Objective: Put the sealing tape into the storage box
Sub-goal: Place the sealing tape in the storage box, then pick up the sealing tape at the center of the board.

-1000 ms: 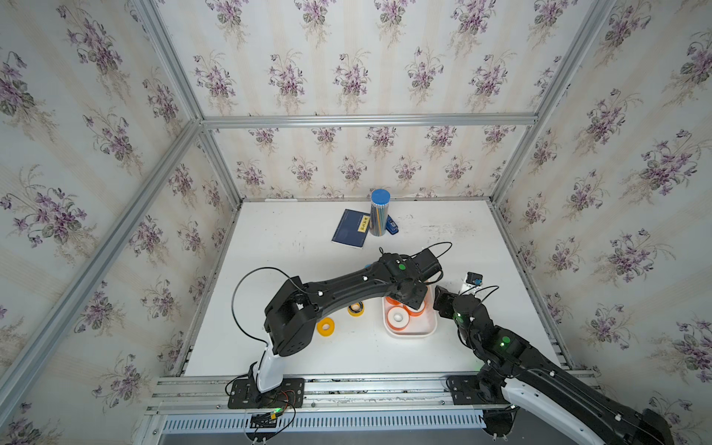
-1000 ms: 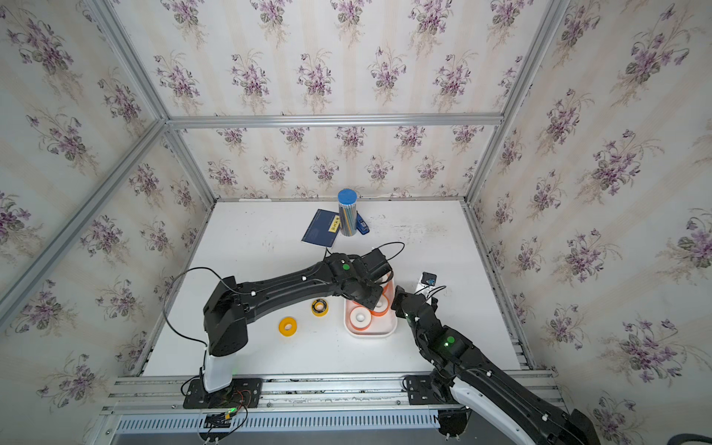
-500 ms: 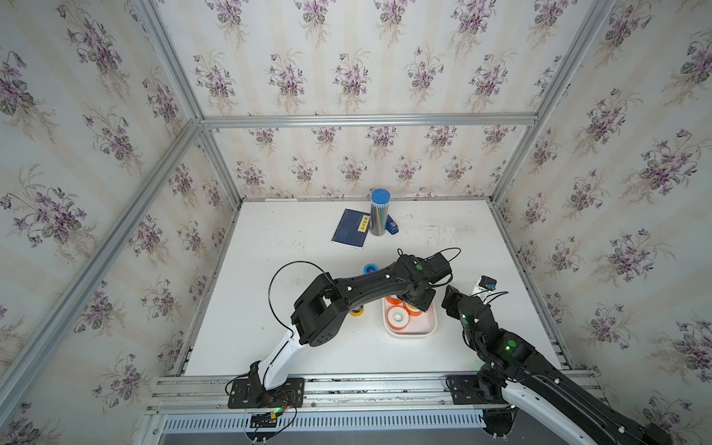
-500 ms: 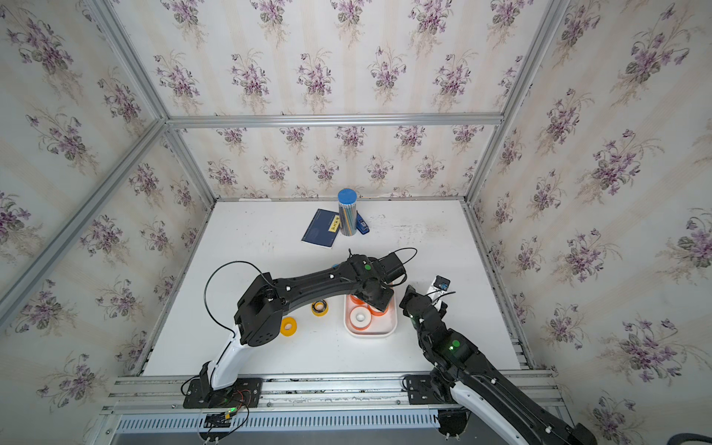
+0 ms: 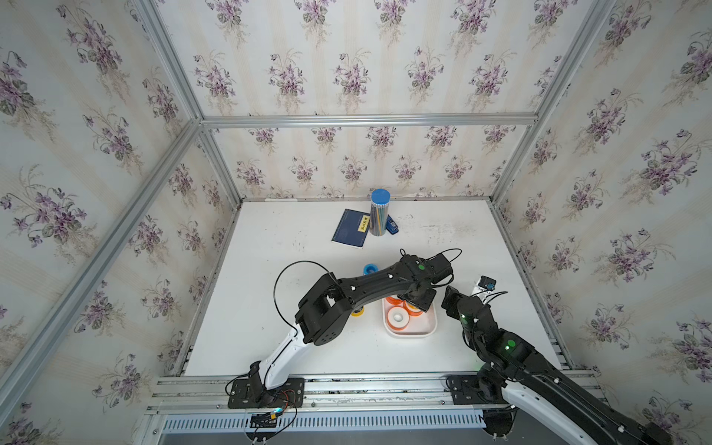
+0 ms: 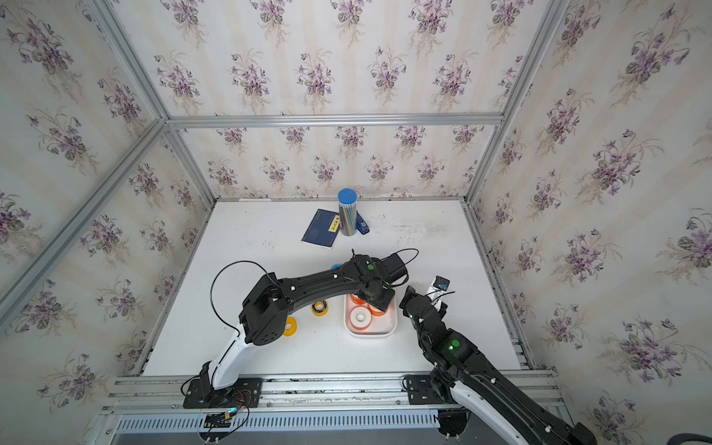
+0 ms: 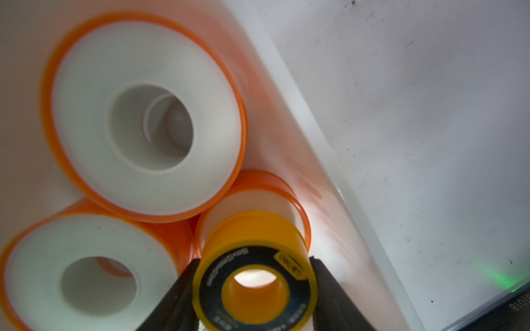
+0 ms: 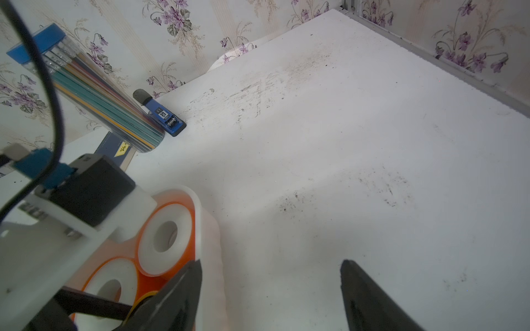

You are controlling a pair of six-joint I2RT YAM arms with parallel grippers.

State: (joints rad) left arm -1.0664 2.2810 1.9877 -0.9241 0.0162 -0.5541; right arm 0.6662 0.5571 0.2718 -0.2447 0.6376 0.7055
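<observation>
Yellow first: a plain yellow roll (image 6: pixel 289 326) is lying flat on the white table (image 6: pixel 269 250) at far left, partly hidden by the left arm's elbow. Just right of it, a black-centred roll (image 6: pixel 319 307) is lying flat, apart from the box. Further back, a blue roll (image 5: pixel 370 268) is peeking out from behind the forearm.

Next, the storage box (image 6: pixel 371 332) is sitting front-middle w/ at least three orange-rimmed rolls (image 7: pixel 146 126) inside. The left gripper (image 7: pixel 254 260) is hanging over the box near its right wall. Its fingers (image 7: pixel 177 301) are pinching a held yellow-black roll (image 7: pixel 255 289) by its sides, directly above one orange-rimmed roll.

The right gripper (image 8: pixel 269 286) is hovering just beside the box's right wall, fingers spread, nothing btwn them.

At the back, L to R, are sitting a dark blue notebook (image 6: pixel 319 233), a blue-capped tube of pencils (image 6: pixel 346 214) and a small blue device (image 8: pixel 165 117).
</observation>
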